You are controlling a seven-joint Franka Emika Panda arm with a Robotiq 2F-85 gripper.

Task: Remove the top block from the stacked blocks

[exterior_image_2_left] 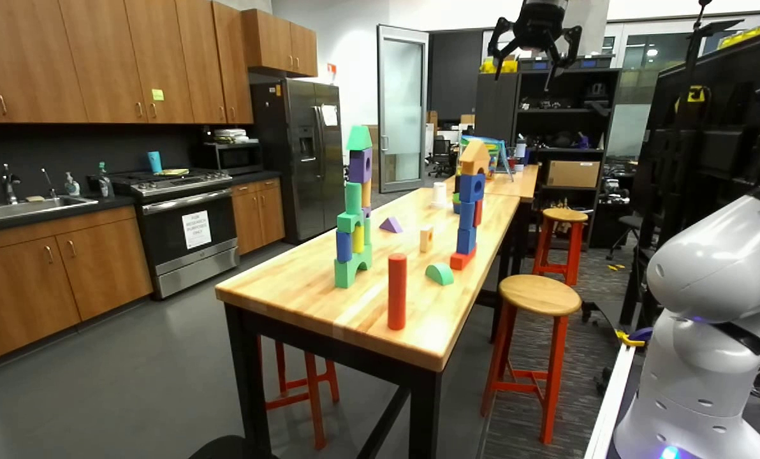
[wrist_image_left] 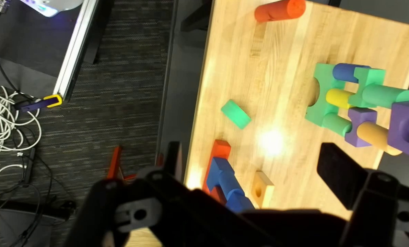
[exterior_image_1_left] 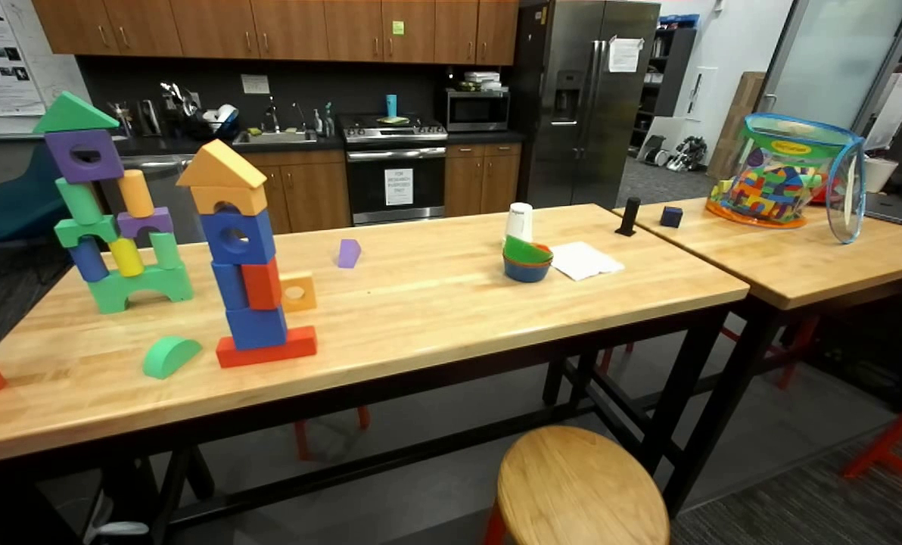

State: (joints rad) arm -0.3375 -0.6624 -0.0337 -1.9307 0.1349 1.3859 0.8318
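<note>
The stacked blocks form a narrow tower [exterior_image_1_left: 237, 238] on a flat red base, with blue and red blocks and an orange-yellow arch near the top. The tower also shows in an exterior view [exterior_image_2_left: 468, 217]. The top block [exterior_image_1_left: 228, 165] is orange-yellow and roof-shaped, resting on the arch; it also shows in an exterior view [exterior_image_2_left: 476, 153]. In the wrist view, the tower's blue lower part [wrist_image_left: 229, 181] lies between the fingers; its top is hidden behind the gripper. My gripper [exterior_image_2_left: 523, 81] is open and empty, higher than the tower. It also shows in the wrist view [wrist_image_left: 252, 164].
A wider green and purple structure [exterior_image_1_left: 141, 284] stands beside the tower. A green half-round [exterior_image_1_left: 171, 356], a yellow block with a hole [exterior_image_1_left: 298, 293], a purple block [exterior_image_1_left: 349, 253] and a red cylinder [exterior_image_2_left: 397, 291] are on the table. Bowls [exterior_image_1_left: 527, 266] and a cup [exterior_image_1_left: 520, 222] stand farther along.
</note>
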